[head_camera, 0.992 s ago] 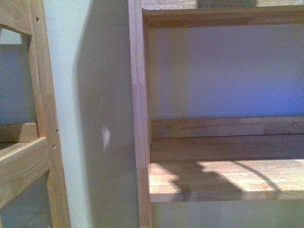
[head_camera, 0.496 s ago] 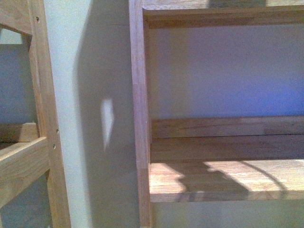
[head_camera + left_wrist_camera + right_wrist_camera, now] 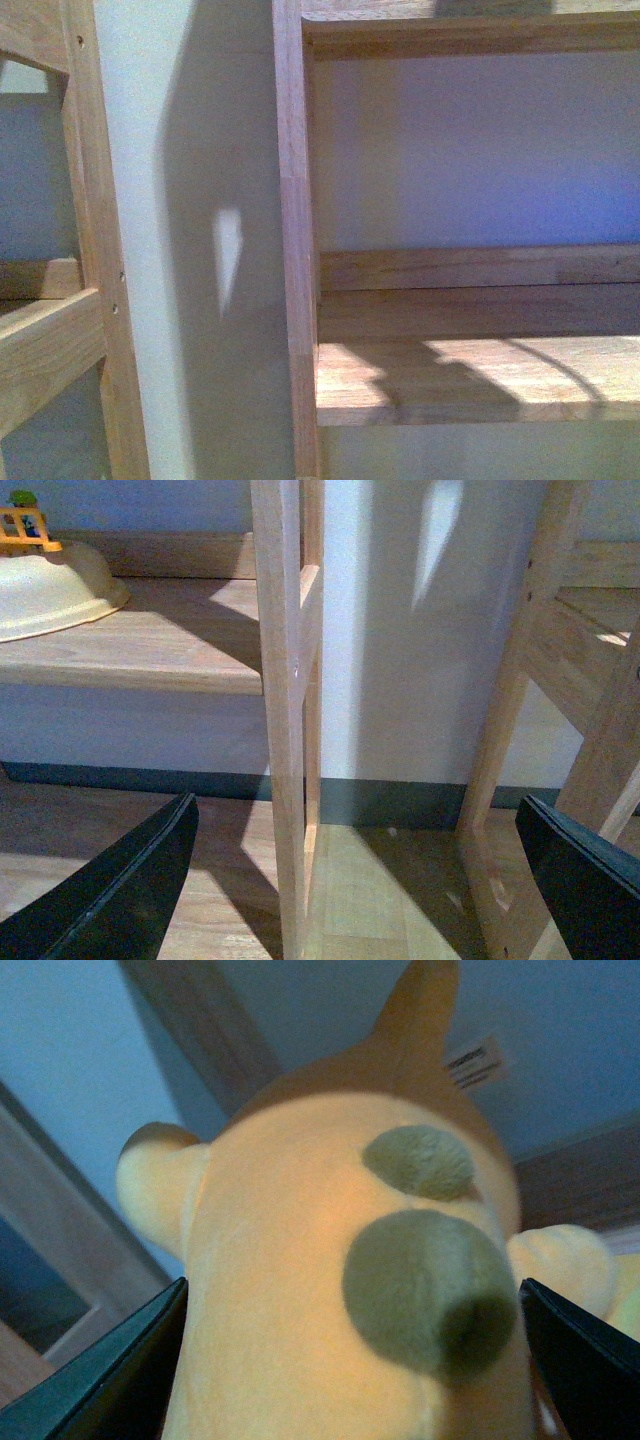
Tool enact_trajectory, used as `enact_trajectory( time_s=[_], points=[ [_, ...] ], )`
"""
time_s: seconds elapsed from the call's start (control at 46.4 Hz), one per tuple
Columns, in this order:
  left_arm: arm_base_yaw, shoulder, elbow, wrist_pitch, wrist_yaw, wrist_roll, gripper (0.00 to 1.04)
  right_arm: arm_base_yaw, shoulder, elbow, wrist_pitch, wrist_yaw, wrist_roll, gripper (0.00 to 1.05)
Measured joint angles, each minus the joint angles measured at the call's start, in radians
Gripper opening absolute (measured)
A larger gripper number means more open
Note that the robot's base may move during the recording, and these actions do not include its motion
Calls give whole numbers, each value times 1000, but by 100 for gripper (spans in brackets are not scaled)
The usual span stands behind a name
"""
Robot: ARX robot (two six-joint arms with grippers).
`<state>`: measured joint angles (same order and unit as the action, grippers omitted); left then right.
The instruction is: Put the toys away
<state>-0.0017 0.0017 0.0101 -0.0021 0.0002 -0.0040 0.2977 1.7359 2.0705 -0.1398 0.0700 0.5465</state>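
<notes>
In the right wrist view the toy, an orange-yellow plush animal (image 3: pixel 300 1290), fills most of the picture. It has a grey-brown nub (image 3: pixel 425 1295), a stubby limb (image 3: pixel 155 1185) and a pale hang tag (image 3: pixel 475 1062). My right gripper (image 3: pixel 350 1370) is open, its dark fingers (image 3: pixel 100 1385) standing on either side of the plush with the body between them. Whether they touch it I cannot tell. My left gripper (image 3: pixel 350 880) is open with nothing between its fingers (image 3: pixel 120 890), low over a wooden floor (image 3: pixel 370 900). Neither arm nor the plush shows in the front view.
A wooden shelf board (image 3: pixel 470 375) and its upright post (image 3: pixel 297 250) stand close ahead, with another wooden frame (image 3: pixel 90 250) at the left. In the left wrist view a cream bowl (image 3: pixel 50 590) sits on a low shelf beside a thin post (image 3: pixel 285 730).
The bright patch of light on the wall has grown taller, and the shadows on the shelf board have shifted slightly. The shelves look the same.
</notes>
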Motion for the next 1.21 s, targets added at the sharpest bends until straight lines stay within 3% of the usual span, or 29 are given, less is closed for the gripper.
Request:
enact_trajectory(
  time_s=[0.194,0.41,0.647,0.819,0.948,1.207],
  points=[
    [0,0,0,0,0,0,99,-14,-91,-103,50,79,-37,98],
    [0,0,0,0,0,0,99,-42,-243,-252,122,99,-77,98],
    [0,0,0,0,0,0,99,-45,-498,-519,246,25,-123,98],
    [0,0,0,0,0,0,99,-38,-792,-850,349,-32,-217,98],
    [0,0,0,0,0,0,99,-118,-1008,-1105,352,-90,-226,98],
    [0,0,0,0,0,0,99,-388,-1392,-1579,325,-256,-252,98]
  ],
)
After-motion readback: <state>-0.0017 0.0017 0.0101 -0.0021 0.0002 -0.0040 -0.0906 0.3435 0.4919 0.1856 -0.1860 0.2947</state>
